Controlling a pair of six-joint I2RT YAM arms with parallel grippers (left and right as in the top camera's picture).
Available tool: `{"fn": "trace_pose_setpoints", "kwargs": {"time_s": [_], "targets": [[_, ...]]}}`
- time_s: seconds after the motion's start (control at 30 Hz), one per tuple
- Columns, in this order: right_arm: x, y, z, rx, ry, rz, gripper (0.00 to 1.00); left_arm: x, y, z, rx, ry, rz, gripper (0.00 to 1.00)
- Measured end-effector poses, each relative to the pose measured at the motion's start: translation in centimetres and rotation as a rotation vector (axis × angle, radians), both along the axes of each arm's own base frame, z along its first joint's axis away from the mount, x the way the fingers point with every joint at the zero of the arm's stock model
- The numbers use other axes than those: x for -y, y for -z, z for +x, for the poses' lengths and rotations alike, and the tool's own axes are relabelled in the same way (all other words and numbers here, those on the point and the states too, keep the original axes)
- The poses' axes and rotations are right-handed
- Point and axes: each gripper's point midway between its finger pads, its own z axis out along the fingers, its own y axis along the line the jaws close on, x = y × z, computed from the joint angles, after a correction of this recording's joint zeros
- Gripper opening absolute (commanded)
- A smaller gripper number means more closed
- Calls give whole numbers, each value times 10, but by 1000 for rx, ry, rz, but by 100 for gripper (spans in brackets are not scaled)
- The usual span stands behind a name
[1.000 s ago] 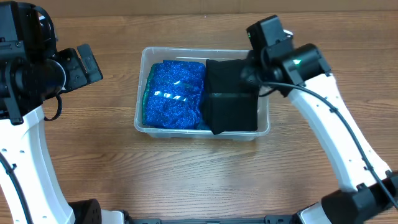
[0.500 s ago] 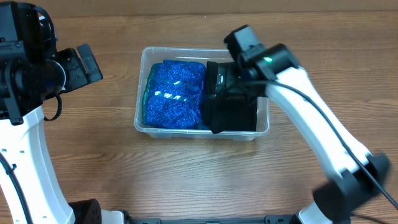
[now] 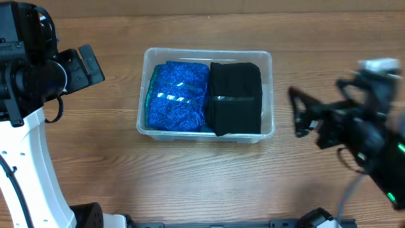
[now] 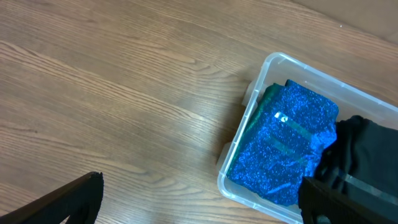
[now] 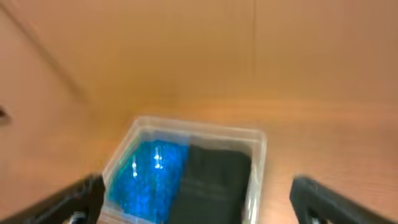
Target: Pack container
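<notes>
Clear plastic container (image 3: 209,52) on the wooden surface (image 3: 190,177), packed with two folded cloths.
Inside it we see a glittery blue cloth (image 3: 177,95) filling the left half and a black cloth (image 3: 235,98) filling the right half, the two touching along the middle. The left hand (image 3: 87,63) hangs well to the left of the container, clear of it; in its wrist view its fingers (image 4: 68,199) stand spread wide with nothing between them. The right hand (image 3: 304,117) hangs to the right of the container, apart from it and blurred from overhead; its wrist view shows its fingers (image 5: 74,196) spread too, holding nothing.
</notes>
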Motion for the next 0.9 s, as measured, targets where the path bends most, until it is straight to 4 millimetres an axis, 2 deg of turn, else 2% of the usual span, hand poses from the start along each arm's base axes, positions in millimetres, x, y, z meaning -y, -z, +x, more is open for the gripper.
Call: {"fn": "trace_pose_setpoints", "kwargs": {"time_s": [0.03,0.07,0.1,0.17,0.23,0.3,0.43,0.47,0.53,0.77,0.9], "targets": [[16,-22,-11,143,35,21,100,0,0,0,0,0,0,100],[28,-26,-17,204,72,22,100,0,0,0,0,0,0,100],[45,-17,-20,270,136,10,100,0,0,0,0,0,1,100],[66,51,-17,183,227,-50,100,0,0,0,-1,-1,2,100],[74,135,-17,30,250,-102,100,-1,0,0,-2,-2,3,100],[68,176,-18,3,214,-93,100,-1,0,0,-1,-2,2,100],[62,224,-19,49,182,-67,100,-1,0,0,-2,-2,2,100],[61,251,-15,31,181,-64,100,-1,0,0,-2,-2,3,100],[62,283,-9,20,197,-48,100,-1,0,0,-2,-2,2,100],[62,340,-1,-21,204,-42,100,-1,0,0,-2,-2,2,100],[59,341,0,-13,187,-34,100,-1,0,0,-2,-2,2,100]]}}
